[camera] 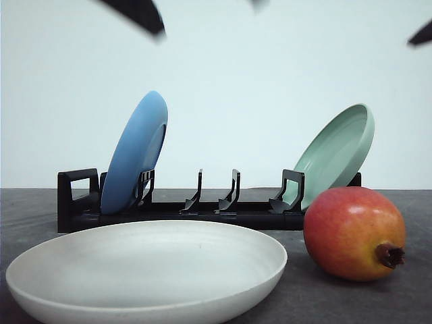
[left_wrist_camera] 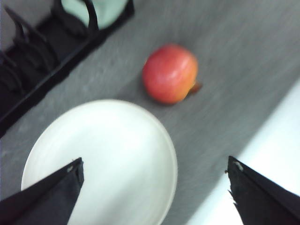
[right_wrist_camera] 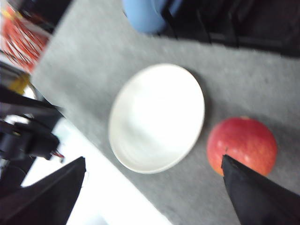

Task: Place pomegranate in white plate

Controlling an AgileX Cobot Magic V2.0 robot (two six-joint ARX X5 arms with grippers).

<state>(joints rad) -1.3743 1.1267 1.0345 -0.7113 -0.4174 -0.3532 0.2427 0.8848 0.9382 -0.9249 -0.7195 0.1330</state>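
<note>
Nearest me the white plate (camera: 145,270) lies bare on the grey table (camera: 405,297). The pomegranate (camera: 354,233) rests just beside its right rim. Behind them, a black rack (camera: 182,206) holds a blue plate (camera: 135,152) and a green plate (camera: 335,152). My left gripper (left_wrist_camera: 154,180) and right gripper (right_wrist_camera: 152,180) hang above, fingers spread wide, holding nothing.

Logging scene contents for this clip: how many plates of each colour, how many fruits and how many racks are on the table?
White plate: 1
Blue plate: 1
Pale green plate: 1
Pomegranate: 1
Black dish rack: 1
Total: 5
</note>
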